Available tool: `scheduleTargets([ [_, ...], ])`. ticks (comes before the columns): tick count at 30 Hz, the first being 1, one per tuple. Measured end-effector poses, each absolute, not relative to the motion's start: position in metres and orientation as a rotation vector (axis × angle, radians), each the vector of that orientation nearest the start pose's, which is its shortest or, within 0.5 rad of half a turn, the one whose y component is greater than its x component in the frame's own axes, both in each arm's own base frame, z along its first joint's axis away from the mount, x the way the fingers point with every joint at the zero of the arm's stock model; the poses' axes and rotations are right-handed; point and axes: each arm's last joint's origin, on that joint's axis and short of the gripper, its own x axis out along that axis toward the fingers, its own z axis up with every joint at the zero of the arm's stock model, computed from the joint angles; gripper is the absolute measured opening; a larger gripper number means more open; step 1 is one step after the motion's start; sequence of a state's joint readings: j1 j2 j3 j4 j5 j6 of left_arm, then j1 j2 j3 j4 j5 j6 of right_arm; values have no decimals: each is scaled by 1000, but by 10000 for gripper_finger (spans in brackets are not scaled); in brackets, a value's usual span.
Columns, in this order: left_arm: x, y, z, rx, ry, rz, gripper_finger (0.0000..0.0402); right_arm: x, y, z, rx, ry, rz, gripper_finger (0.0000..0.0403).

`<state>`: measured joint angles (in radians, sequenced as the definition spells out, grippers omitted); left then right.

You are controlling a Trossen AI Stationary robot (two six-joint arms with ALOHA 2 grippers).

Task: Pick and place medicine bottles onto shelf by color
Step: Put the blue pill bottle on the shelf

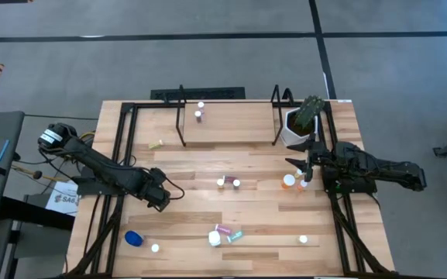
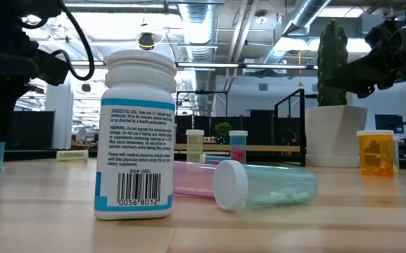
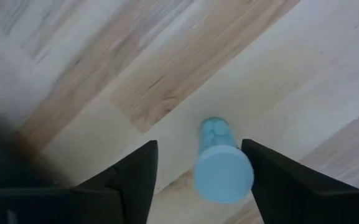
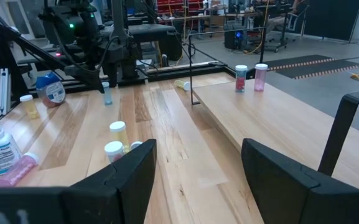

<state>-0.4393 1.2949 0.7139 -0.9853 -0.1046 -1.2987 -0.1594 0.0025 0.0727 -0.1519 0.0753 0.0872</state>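
Right now I have the left gripper [image 3: 198,171] hanging over the table's left-middle, jaws spread on either side of a small teal vial [image 3: 221,163] standing upright between them without visible contact, so nothing is held; I judge this the line-up before a grasp. On my right, the right gripper [image 1: 310,164] waits with fingers parted and empty near the orange bottle [image 1: 288,181] and the white plant pot [image 1: 293,129]. Across the back, the shelf [image 1: 231,124] carries 2 bottles, a teal one [image 4: 241,78] and a pink one [image 4: 261,76], side by side. More bottles sit scattered at the front edge, including a white labelled bottle [image 2: 137,135] and a wide blue one [image 1: 134,239].
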Motion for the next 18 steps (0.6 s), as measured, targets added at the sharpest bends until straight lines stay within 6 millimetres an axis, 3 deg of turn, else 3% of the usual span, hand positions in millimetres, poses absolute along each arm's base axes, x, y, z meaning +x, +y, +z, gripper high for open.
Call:
scheduleTargets([
  [11, 173, -78, 177, -642, 1371, 691, 113, 91, -17, 173, 90, 72, -238, 260],
  [18, 182, -74, 185, -680, 1338, 676, 92, 91, -17, 173, 90, 72, -238, 260],
])
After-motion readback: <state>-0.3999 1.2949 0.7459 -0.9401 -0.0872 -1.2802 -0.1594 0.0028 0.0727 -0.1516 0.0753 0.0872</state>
